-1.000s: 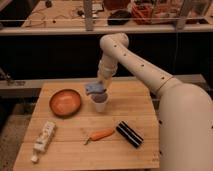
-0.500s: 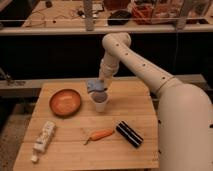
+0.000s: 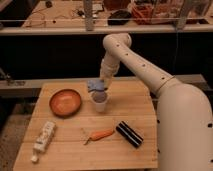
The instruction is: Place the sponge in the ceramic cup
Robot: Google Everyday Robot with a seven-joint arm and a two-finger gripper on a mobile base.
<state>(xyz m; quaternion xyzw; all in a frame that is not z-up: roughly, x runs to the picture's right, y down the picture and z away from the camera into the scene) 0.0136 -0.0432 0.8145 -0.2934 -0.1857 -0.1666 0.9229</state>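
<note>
The small flat light-blue sponge (image 3: 95,85) is held just over the little plain white ceramic cup (image 3: 100,104), a bit toward the bowl side, close to the rim. It is pinched by the gripper (image 3: 101,83), which is closed on it.

The step in hand is judged to be the drop into the cup. The sponge should be lined up over the cup's mouth, lowered a little and let go. The mouth is small, so the sponge could get caught on the rim.

The round orange-brown bowl (image 3: 65,102) sits near the cup. The far edge of the wooden table (image 3: 135,107) lies not far behind. Open room is found above the cup.
</note>
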